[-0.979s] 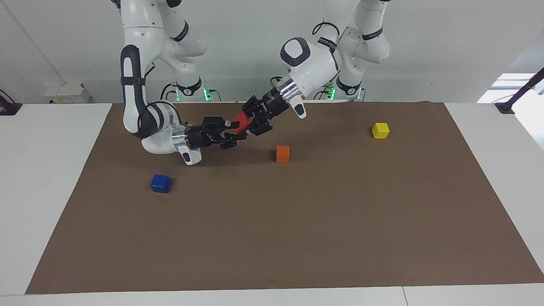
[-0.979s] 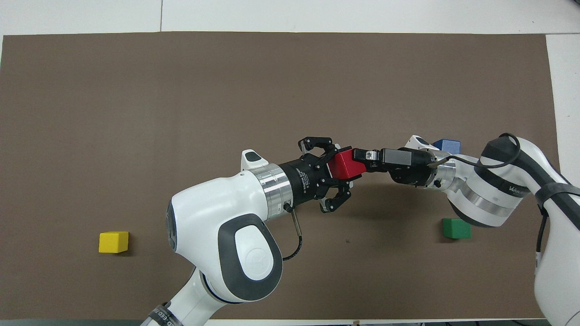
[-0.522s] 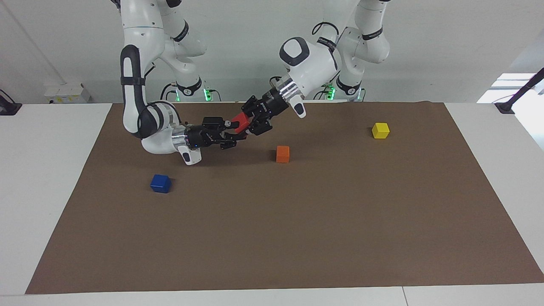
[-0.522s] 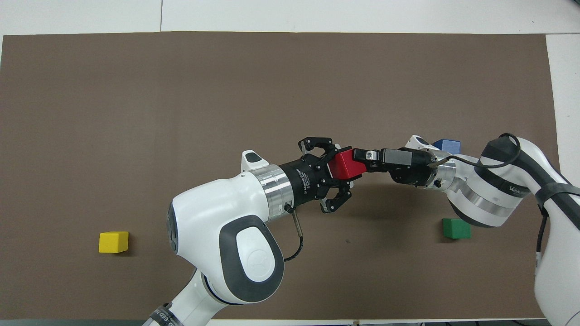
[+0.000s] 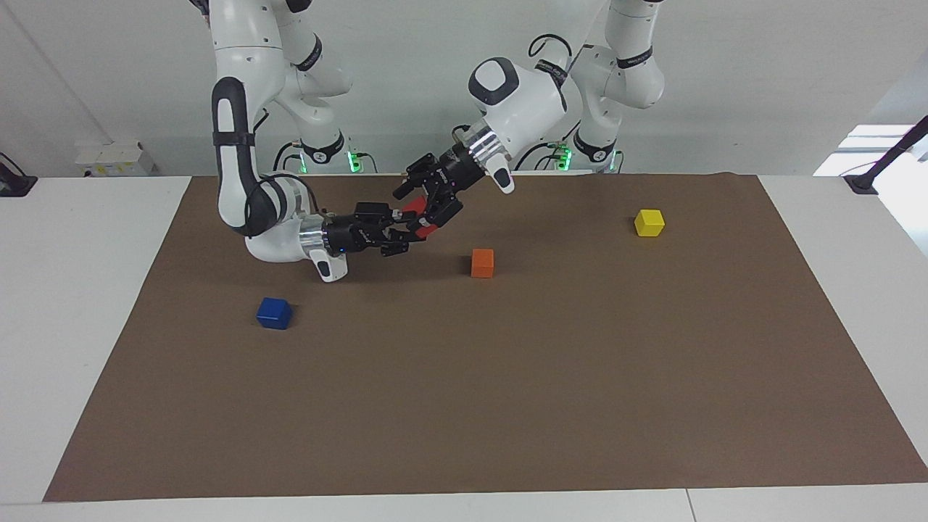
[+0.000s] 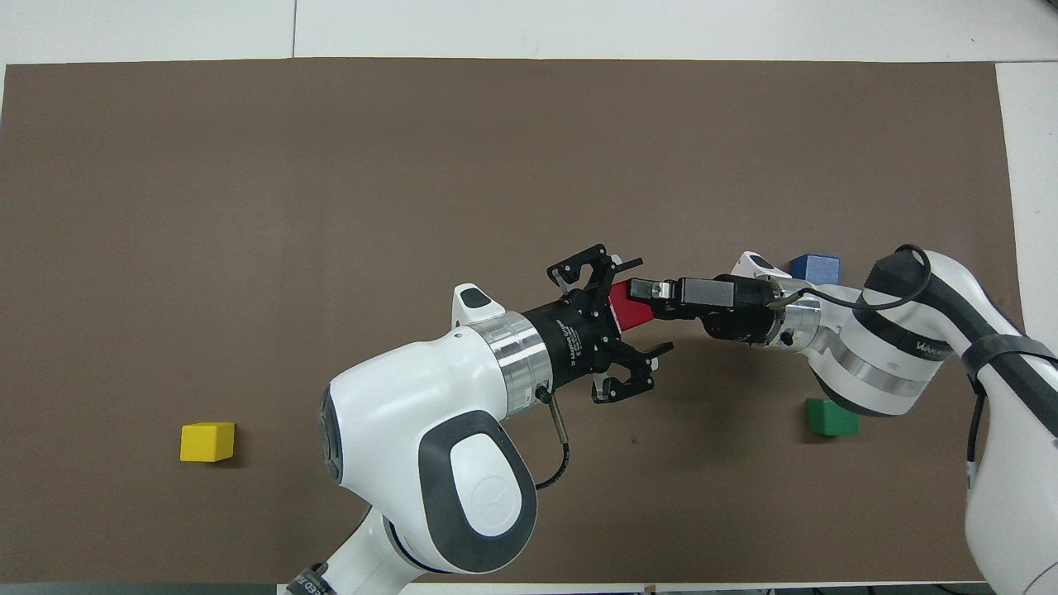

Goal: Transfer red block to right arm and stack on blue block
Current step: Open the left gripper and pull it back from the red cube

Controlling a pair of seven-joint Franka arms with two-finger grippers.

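The red block (image 5: 413,206) (image 6: 628,307) hangs in the air over the brown mat, with my right gripper (image 5: 403,226) (image 6: 649,291) shut on it from the right arm's end of the table. My left gripper (image 5: 419,212) (image 6: 646,307) is open; its spread fingers (image 6: 616,264) straddle the block without pressing it. The blue block (image 5: 274,312) (image 6: 817,268) rests on the mat beside the right arm's wrist, partly covered by it in the overhead view.
An orange block (image 5: 482,262) sits mid-mat, hidden under the left arm in the overhead view. A yellow block (image 5: 649,222) (image 6: 207,441) lies toward the left arm's end. A green block (image 6: 832,416) sits under the right forearm, nearer to the robots than the blue block.
The left gripper has opened off the red block and its wrist has lifted a little. The right gripper stays shut on the block and has barely shifted.
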